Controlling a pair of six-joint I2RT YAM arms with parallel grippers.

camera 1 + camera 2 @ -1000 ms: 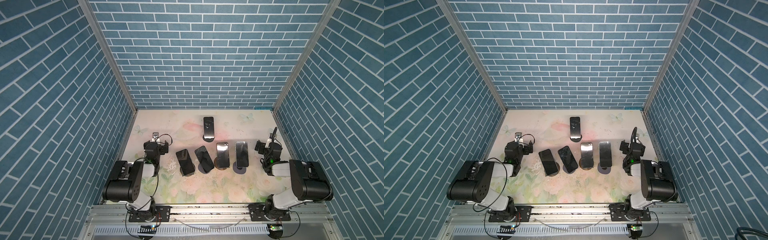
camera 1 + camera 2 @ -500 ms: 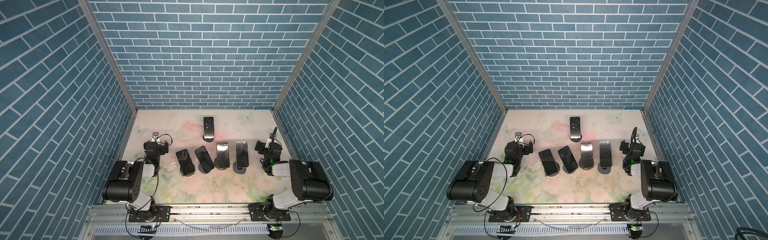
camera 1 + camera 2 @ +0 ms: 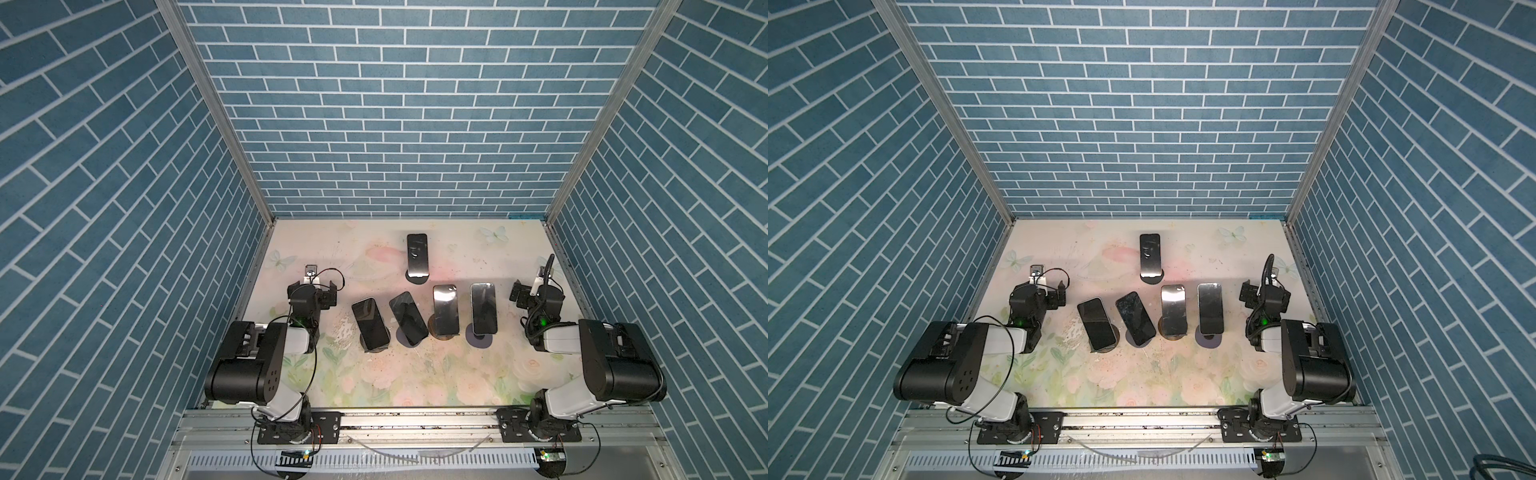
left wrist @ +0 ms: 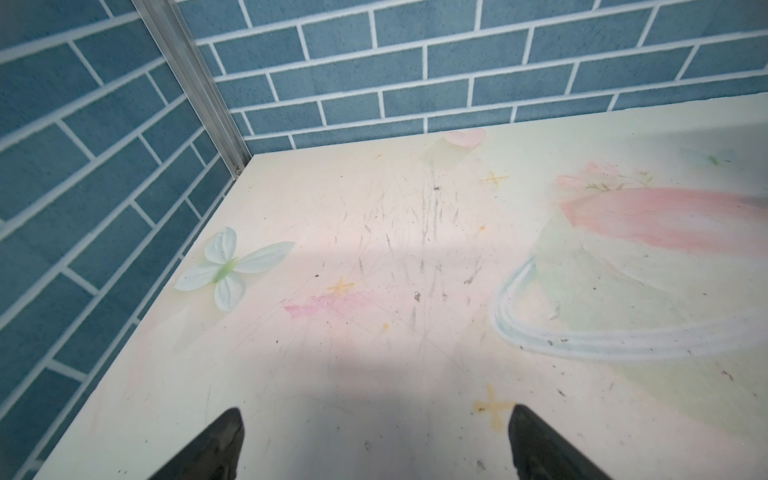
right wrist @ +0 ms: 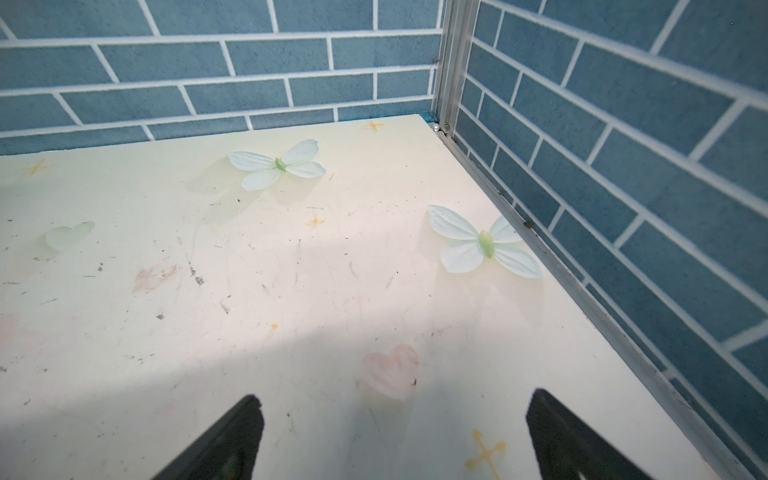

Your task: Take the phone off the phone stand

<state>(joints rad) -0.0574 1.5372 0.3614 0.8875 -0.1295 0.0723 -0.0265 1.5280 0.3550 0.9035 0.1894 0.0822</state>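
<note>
Several dark phones lean on round-based stands on the floral table (image 3: 415, 374). One phone (image 3: 417, 255) (image 3: 1150, 254) stands alone at the back on its phone stand (image 3: 417, 277). The others form a row in front, from the left phone (image 3: 370, 323) to the right phone (image 3: 483, 308). My left gripper (image 3: 311, 291) (image 4: 376, 440) hovers open left of the row, over bare table. At the row's other end my right gripper (image 3: 537, 293) (image 5: 395, 419) is open as well, with nothing between its fingers. Neither wrist view shows a phone.
Blue brick walls (image 3: 407, 124) close in the back and both sides, with aluminium corner posts (image 4: 195, 83) (image 5: 451, 62). A metal rail (image 3: 415, 419) carrying both arm bases runs along the front edge. Cables loop round the left wrist (image 3: 332, 274).
</note>
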